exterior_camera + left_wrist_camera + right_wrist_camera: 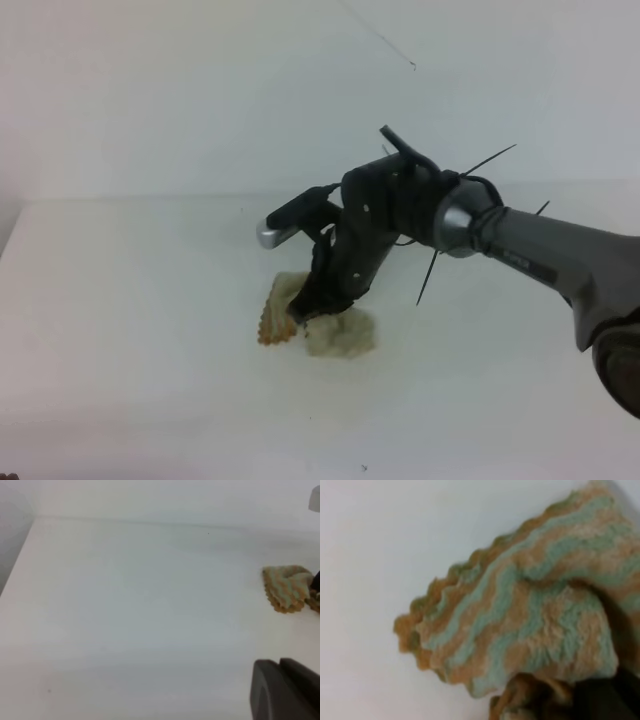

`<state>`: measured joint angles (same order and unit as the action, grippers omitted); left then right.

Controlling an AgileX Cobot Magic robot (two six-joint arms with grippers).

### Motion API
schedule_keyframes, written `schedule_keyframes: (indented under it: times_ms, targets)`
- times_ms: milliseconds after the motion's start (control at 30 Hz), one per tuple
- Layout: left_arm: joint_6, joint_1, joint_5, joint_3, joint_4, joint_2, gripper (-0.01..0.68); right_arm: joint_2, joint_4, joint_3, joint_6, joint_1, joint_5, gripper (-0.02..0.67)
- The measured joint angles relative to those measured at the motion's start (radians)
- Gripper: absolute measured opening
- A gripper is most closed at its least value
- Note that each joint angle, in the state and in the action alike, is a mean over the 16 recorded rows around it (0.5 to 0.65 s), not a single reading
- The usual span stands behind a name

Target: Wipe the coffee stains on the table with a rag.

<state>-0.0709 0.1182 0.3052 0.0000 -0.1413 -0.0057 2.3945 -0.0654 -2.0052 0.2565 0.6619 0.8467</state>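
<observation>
Right gripper (305, 312) pinched shut on the bunched tan-and-green striped, scallop-edged cloth rag (335, 330), pressed onto the smooth white table (130, 300) mid-surface. Rag looks soft, limp, light; best gripped at the bunched top. Left gripper's state unclear.

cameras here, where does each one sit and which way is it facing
Exterior high: mounted above and in front, looking down on the table; shows the right arm reaching in from the right, its right claw shut on the rag.
Left wrist: low on the left arm, looking across the table toward the rag; only a dark part of the left claw shows at the lower right corner.
Right wrist: pointed down, close on the rag; a dark bit of claw at the bottom right.
All three share the rag.
</observation>
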Motion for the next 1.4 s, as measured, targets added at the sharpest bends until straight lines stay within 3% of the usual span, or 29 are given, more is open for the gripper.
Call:
schedule_keyframes:
  times_ms: [767, 1067, 1400]
  targets:
    - [0.000, 0.001, 0.000, 0.000, 0.000, -0.017, -0.002, -0.344, 0.013, 0.064, -0.013, -0.171, 0.169, 0.015]
    - [0.000, 0.001, 0.000, 0.002, 0.000, -0.023, -0.002, -0.385, -0.179, 0.197, 0.037, -0.188, 0.014, 0.015]
    - [0.000, 0.001, 0.000, 0.005, 0.000, -0.021, -0.002, -0.196, -0.388, 0.141, 0.159, -0.081, -0.192, 0.014]
